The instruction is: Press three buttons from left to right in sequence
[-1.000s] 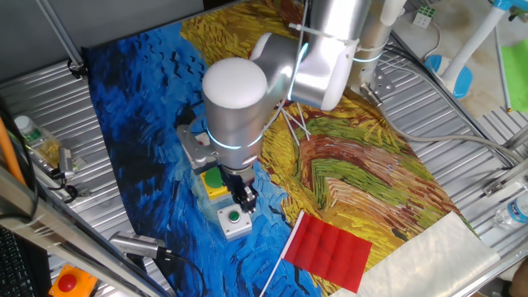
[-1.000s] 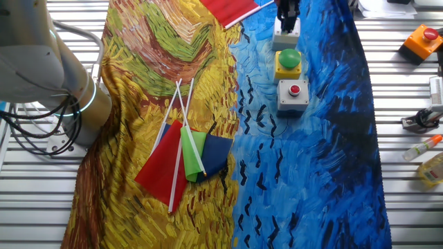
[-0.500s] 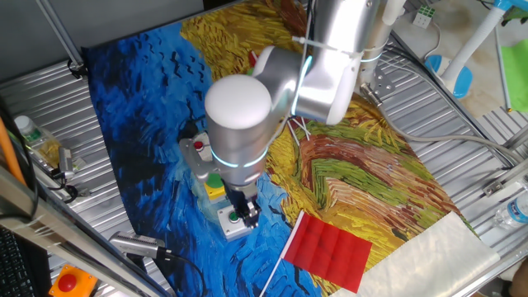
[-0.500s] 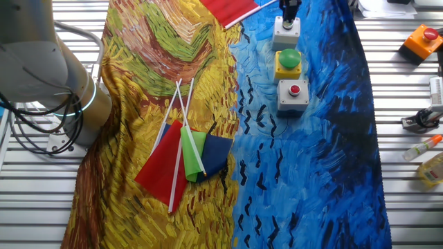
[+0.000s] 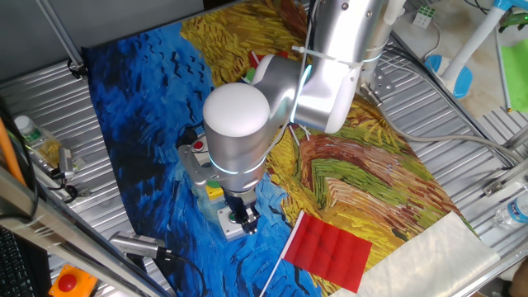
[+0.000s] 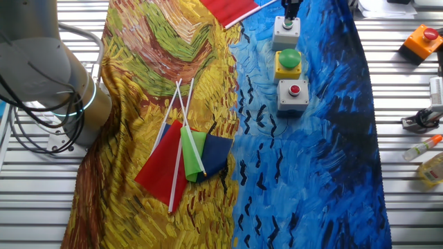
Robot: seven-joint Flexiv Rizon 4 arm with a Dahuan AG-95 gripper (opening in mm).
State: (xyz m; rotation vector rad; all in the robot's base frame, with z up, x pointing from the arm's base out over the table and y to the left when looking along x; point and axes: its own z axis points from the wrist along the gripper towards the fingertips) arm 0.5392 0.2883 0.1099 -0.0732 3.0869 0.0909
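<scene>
Three button boxes stand in a row on the painted cloth. In the other fixed view they are the grey box with a small red button (image 6: pixel 293 94), the yellow box with a large green button (image 6: pixel 288 62) and the grey box with a small green button (image 6: pixel 286 29). My gripper (image 6: pixel 291 12) comes down from the top edge, its fingertips together as one narrow tip on the small green button. In one fixed view my gripper (image 5: pixel 245 217) sits on that grey box (image 5: pixel 229 226). The arm hides most of the yellow box (image 5: pixel 213 194). The red-button box (image 5: pixel 195 149) shows at its left.
A red flag (image 5: pixel 332 248) lies close beside the green-button box. A bundle of flags on sticks (image 6: pixel 184 156) lies on the yellow part of the cloth. An orange box with a red button (image 6: pixel 422 40) and small bottles (image 6: pixel 430 166) sit on the metal table beyond the cloth.
My gripper has moved slightly sideways over the grey box with the small green button. The boxes have not moved.
</scene>
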